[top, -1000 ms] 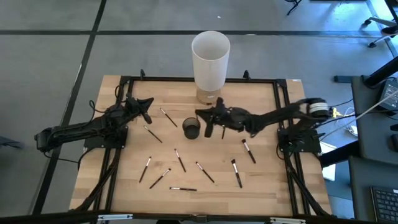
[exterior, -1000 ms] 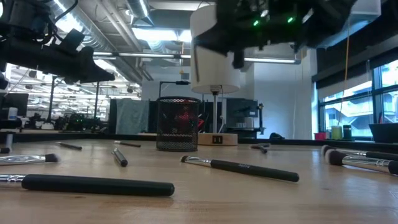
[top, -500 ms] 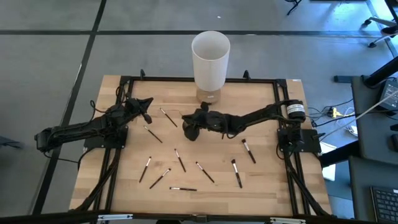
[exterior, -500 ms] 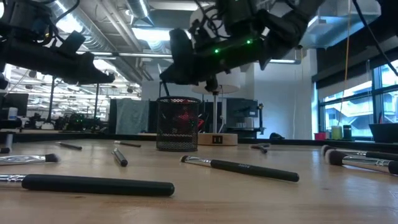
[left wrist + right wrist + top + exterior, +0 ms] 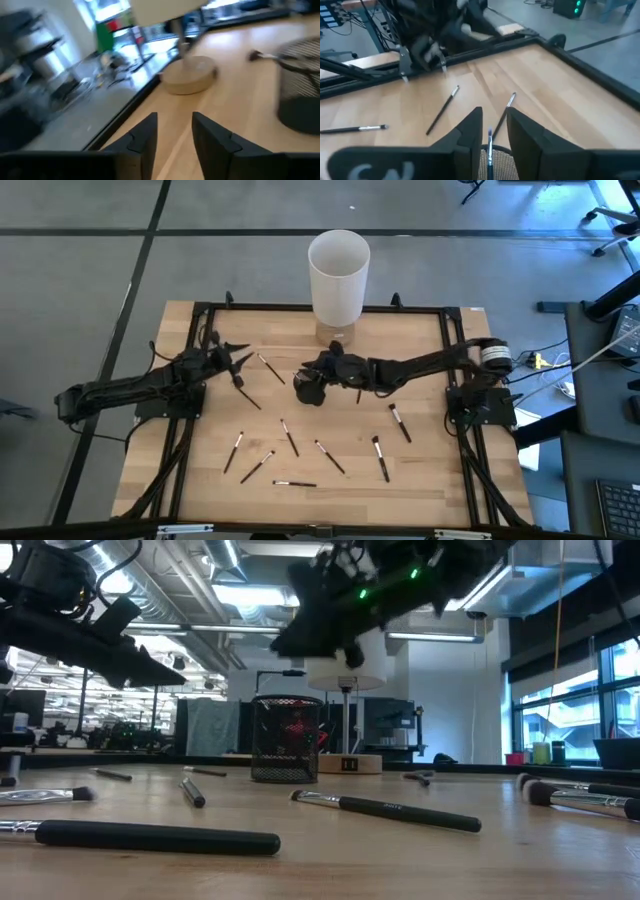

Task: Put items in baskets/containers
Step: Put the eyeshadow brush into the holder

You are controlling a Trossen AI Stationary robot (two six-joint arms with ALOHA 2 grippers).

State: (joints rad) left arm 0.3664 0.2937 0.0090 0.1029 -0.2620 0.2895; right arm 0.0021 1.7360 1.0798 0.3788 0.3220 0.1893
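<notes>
The small dark mesh cup (image 5: 306, 391) stands mid-table, just in front of the white cylinder. My right gripper (image 5: 314, 371) hovers right above it. In the right wrist view the fingers (image 5: 469, 131) stand open, and a thin brush (image 5: 489, 143) hangs loose in the gap, its end inside the cup's rim (image 5: 502, 159). My left gripper (image 5: 238, 361) is open and empty at the table's left, above a brush (image 5: 246, 396) lying there. Several more brushes lie flat on the wood, one (image 5: 270, 368) left of the cup, others toward the front (image 5: 288, 437) and right (image 5: 399, 422).
A tall white cylinder (image 5: 338, 272) on a wooden disc (image 5: 190, 80) stands at the back edge behind the cup. Black frame rails (image 5: 185, 450) run along the table's sides. In the low view, brushes (image 5: 385, 809) lie in front of the cup (image 5: 286, 738).
My right gripper swung over the cup and opened, letting its brush go into it. My left gripper also opened, staying at the left of the table.
</notes>
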